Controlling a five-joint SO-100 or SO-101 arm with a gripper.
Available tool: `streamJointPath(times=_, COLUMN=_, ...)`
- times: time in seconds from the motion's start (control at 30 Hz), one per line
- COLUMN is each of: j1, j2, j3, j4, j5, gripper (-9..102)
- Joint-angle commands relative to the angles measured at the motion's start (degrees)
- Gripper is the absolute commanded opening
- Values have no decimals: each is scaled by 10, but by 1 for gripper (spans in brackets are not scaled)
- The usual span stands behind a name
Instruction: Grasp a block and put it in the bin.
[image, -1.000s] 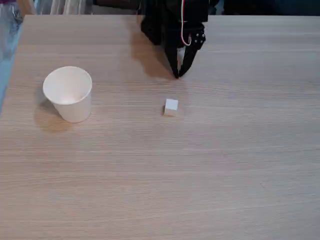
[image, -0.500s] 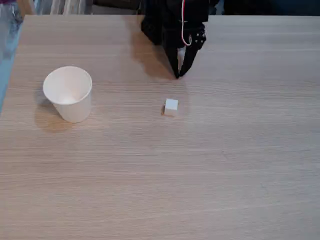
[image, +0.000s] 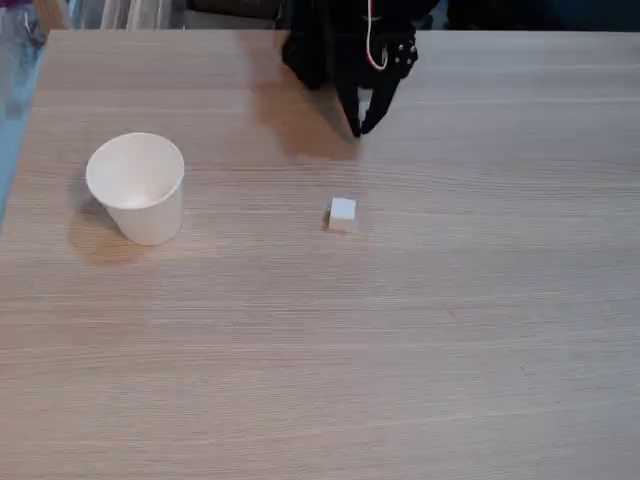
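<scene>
Fixed view from above and in front of a light wood-grain table (image: 420, 340). Landmark: the block (image: 342, 213), a small white cube with pale beige sides, resting flat on the tabletop near the middle of the view, touched by nothing.

Gripper (image: 358, 130): black, two-fingered, well beyond the block toward the far edge of the table and slightly to its right in the view, pointing downward. Fingertips drawn together to a point, with a narrow wedge of light between the fingers higher up; nothing held. Soft shadow on the wood just to the left of the tips. Whether the tips touch the table: cannot be told. Red and white wires (image: 374, 40) looped on the black arm body above the fingers.

Bin (image: 138, 189): white paper cup, upright, open rim wider than its base, standing well to the left of the block and at about the same depth on the table; inside plain white as far as visible. Shadow to its left and lower side.
</scene>
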Motion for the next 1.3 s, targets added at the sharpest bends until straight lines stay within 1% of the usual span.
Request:
streamJointPath(times=0.0, j1=4, j2=-83, j3=-76, j4=-18, j5=11, gripper=0)
streamJointPath(times=0.2, j1=10, j2=-205, j3=-152, j4=-54, j5=47, gripper=0)
streamJointPath(times=0.37, j1=13, j2=-232, j3=-151, j4=-107, j5=80, gripper=1)
streamJointPath(times=0.47, j1=25, j2=-249, j3=-149, j4=-133, j5=89, gripper=6)
streamJointPath(times=0.6, j1=43, j2=-278, j3=-153, j4=-147, j5=86, gripper=13)
streamJointPath(times=0.7, j1=57, j2=-291, j3=-154, j4=-163, j5=83, gripper=26)
streamJointPath(times=0.77, j1=65, j2=-295, j3=-149, j4=-183, j5=87, gripper=30)
streamJointPath(times=0.97, j1=69, j2=-300, j3=-141, j4=-208, j5=76, gripper=31)
streamJointPath(times=1.27, j1=65, j2=-340, j3=-150, j4=-226, j5=82, gripper=30)
